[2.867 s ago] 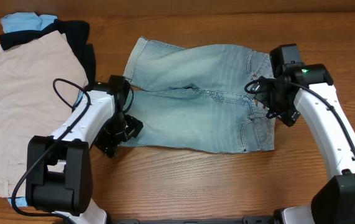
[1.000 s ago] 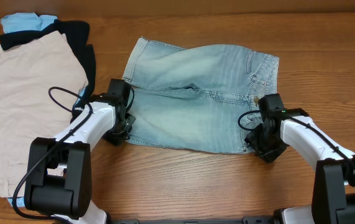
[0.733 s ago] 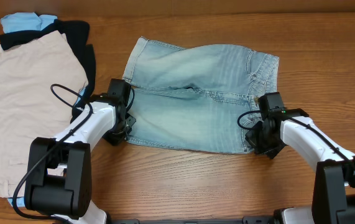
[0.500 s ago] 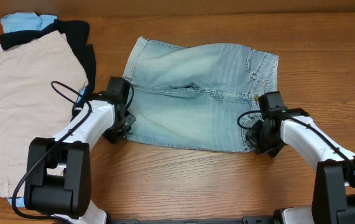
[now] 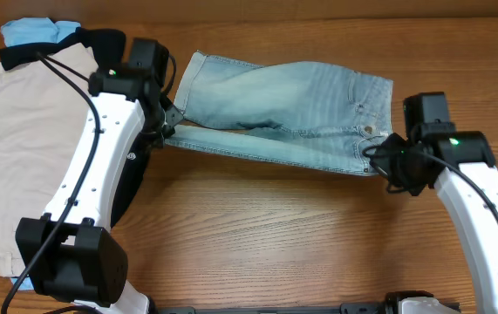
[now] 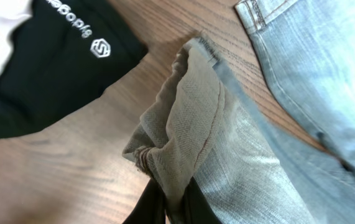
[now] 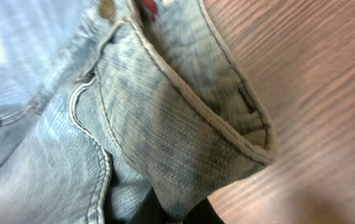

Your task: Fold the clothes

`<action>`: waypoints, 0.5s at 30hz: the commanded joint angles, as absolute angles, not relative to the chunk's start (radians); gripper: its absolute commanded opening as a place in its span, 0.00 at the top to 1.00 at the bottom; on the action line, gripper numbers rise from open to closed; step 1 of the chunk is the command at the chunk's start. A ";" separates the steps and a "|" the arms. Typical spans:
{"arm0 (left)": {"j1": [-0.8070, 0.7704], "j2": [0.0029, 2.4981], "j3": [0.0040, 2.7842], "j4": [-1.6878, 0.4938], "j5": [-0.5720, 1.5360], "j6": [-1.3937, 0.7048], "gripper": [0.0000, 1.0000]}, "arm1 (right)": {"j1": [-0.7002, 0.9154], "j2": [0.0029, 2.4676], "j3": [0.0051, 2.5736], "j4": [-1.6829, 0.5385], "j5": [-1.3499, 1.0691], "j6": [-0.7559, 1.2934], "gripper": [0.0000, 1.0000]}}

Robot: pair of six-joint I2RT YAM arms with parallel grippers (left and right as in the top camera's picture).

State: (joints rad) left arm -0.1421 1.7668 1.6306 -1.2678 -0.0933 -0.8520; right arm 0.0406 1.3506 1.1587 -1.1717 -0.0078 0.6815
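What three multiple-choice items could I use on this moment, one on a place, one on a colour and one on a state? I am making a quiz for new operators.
1. Where do the beige shorts lie?
A. At the left arm's side of the table
B. At the right arm's side
C. In the middle, between the arms

2. What colour is the garment that both arms hold?
A. Black
B. Light blue
C. Beige

3. How does that garment's near edge stand?
A. Flat on the wood
B. Lifted, pinched at both ends
C. Rolled into a tube

Answers:
1 A: the overhead view shows them spread beside the left arm.
2 B: the denim shorts are faded light blue.
3 B: the left gripper and the right gripper are each shut on an end, and the wrist views show cloth hanging above the wood.
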 commanded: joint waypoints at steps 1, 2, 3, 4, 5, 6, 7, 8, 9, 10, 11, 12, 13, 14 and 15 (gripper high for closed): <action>-0.118 1.748 1.708 -1.328 -0.191 -0.822 0.96 | 0.016 1.281 1.184 -1.218 0.083 0.650 0.96; -0.118 1.748 1.713 -1.345 -0.190 -0.823 0.96 | 0.016 1.266 1.184 -1.236 0.076 0.649 0.96; -0.118 1.748 1.714 -1.359 -0.182 -0.823 0.96 | 0.016 1.253 1.184 -1.254 0.065 0.649 0.96; -0.118 1.748 1.714 -1.361 -0.181 -0.823 0.96 | 0.016 1.249 1.184 -1.259 0.060 0.649 0.96; -0.119 1.749 1.712 -1.359 -0.179 -0.823 0.96 | 0.016 1.245 1.184 -1.262 0.041 0.645 0.96; -0.119 1.749 1.712 -1.349 -0.180 -0.823 0.96 | 0.016 1.246 1.184 -1.255 0.036 0.642 0.96; -0.119 1.749 1.712 -1.331 -0.183 -0.823 0.96 | 0.016 1.250 1.184 -1.242 0.036 0.638 0.96; -0.119 1.749 1.712 -1.306 -0.183 -0.823 0.96 | 0.016 1.255 1.183 -1.216 0.036 0.627 0.96; -0.120 1.750 1.712 -1.283 -0.183 -0.823 0.96 | 0.016 1.260 1.183 -1.197 0.038 0.626 0.96; -0.120 1.751 1.712 -1.257 -0.184 -0.822 0.96 | 0.016 1.267 1.184 -1.172 0.046 0.625 0.96; -0.121 1.754 1.711 -1.225 -0.187 -0.822 0.96 | 0.016 1.274 1.183 -1.148 0.057 0.620 0.96; -0.121 1.758 1.710 -1.196 -0.188 -0.822 0.96 | 0.016 1.284 1.184 -1.125 0.071 0.620 0.96; -0.123 1.763 1.708 -1.162 -0.189 -0.823 0.96 | 0.015 1.295 1.183 -1.099 0.089 0.620 0.96; -0.124 1.769 1.707 -1.129 -0.192 -0.822 0.96 | 0.012 1.309 1.183 -1.073 0.109 0.620 0.96; -0.126 1.777 1.705 -1.086 -0.194 -0.822 0.96 | 0.009 1.322 1.183 -1.051 0.121 0.620 0.96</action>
